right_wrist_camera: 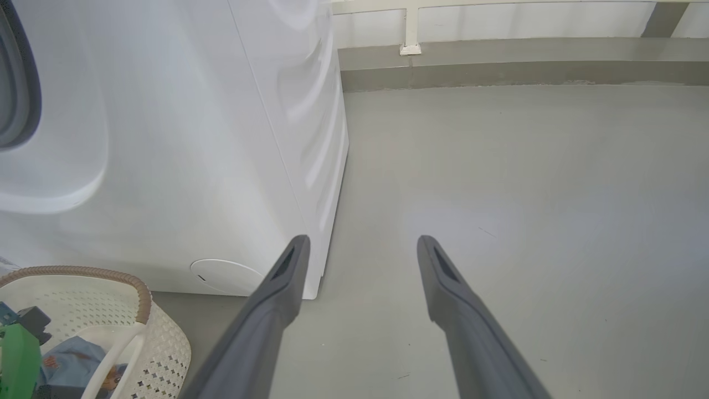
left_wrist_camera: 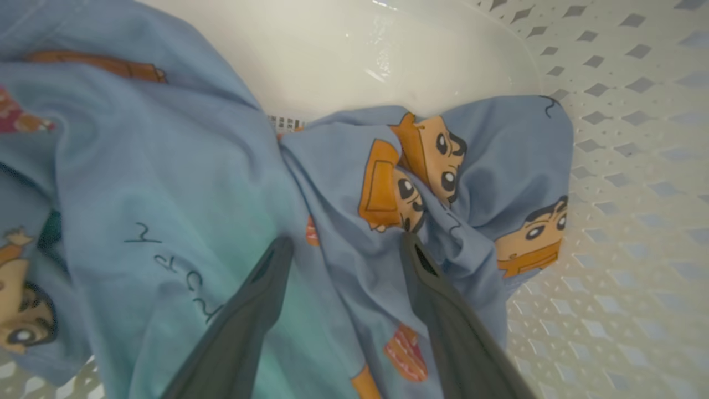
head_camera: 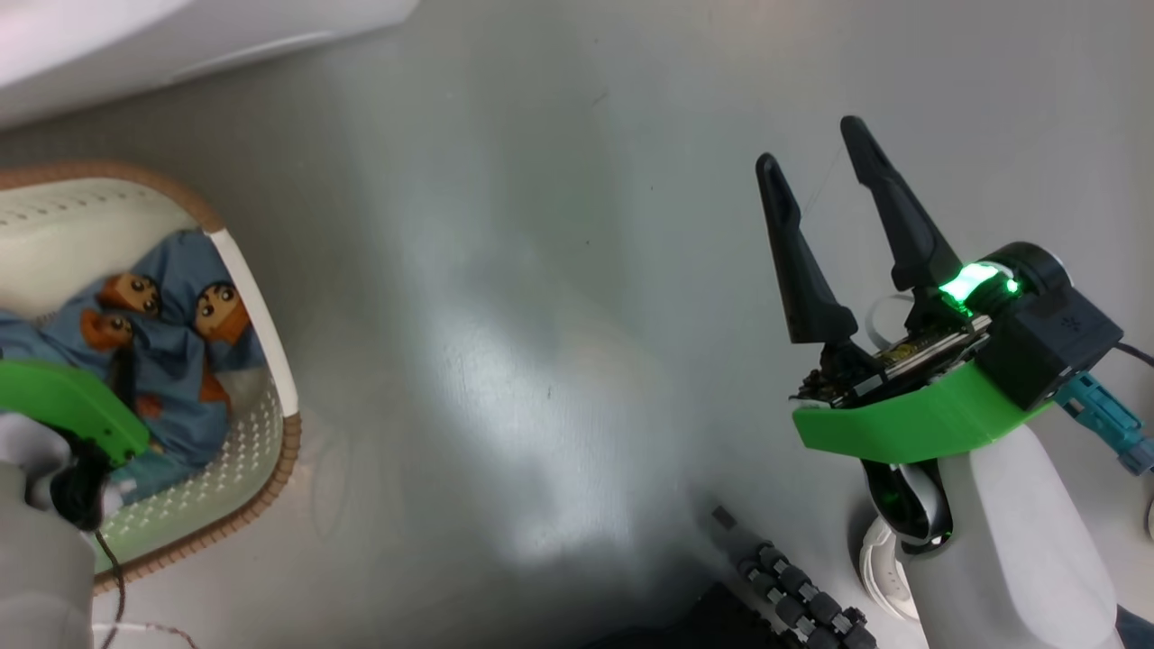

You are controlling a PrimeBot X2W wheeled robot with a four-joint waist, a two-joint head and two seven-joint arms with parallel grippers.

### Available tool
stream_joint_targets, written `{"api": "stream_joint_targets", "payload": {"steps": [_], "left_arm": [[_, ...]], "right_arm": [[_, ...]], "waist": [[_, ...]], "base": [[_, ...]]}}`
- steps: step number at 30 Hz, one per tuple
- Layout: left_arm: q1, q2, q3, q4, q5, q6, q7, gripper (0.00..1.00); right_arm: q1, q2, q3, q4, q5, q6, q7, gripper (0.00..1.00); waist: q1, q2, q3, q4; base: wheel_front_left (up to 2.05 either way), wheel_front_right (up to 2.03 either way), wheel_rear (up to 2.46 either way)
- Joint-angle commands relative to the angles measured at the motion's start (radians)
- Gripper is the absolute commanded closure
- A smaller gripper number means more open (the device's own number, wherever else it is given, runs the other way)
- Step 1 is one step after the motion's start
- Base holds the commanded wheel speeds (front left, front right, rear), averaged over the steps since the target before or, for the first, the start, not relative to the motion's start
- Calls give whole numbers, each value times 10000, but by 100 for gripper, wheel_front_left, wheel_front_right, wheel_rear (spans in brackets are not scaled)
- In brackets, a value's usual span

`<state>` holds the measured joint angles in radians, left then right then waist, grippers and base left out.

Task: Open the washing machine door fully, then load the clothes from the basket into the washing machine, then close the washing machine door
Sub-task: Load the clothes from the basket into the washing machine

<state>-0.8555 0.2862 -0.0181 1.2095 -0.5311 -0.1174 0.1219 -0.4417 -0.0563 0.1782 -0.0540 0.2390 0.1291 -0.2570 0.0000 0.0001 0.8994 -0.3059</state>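
The cream basket sits on the floor at the left, with the blue cartoon-boy-print clothes heaped inside. My left arm's green wrist bracket hangs over it. In the left wrist view my left gripper is open, its fingertips just above the clothes. My right gripper is open and empty above bare floor, well right of the basket. The white washing machine stands behind the basket. The washing machine door is out of view.
The machine's round cap sits low on its front, and a strip of grey gasket shows at the upper left. Grey floor stretches to a wall skirting. My base's black rollers are at the bottom.
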Motion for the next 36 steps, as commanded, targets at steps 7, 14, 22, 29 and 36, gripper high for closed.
{"api": "stream_joint_targets", "payload": {"steps": [7,14,22,29,36], "left_arm": [[-273,356,64,258,-98,-16,-63,0],[-557,248,-32,470,-163,-19,-203,0],[-510,12,-278,628,-89,-37,-561,100],[-286,-165,-336,690,-217,-83,-1091,100],[152,-367,-498,678,-306,-120,-2052,100]], "right_arm": [[181,60,72,-438,-170,16,-48,0],[255,60,-122,-519,-221,16,-48,0],[387,60,-327,-522,-251,16,-48,0],[423,60,-374,-382,-313,16,-48,0],[546,60,-445,-117,-401,16,-48,0]], "waist": [[0,-1,489,40],[0,-1,719,-20],[0,-1,556,51],[0,-1,51,335],[0,-1,-879,771]], "base": [[0,0,0],[0,0,0],[0,0,0],[0,0,0],[0,0,0]]}}
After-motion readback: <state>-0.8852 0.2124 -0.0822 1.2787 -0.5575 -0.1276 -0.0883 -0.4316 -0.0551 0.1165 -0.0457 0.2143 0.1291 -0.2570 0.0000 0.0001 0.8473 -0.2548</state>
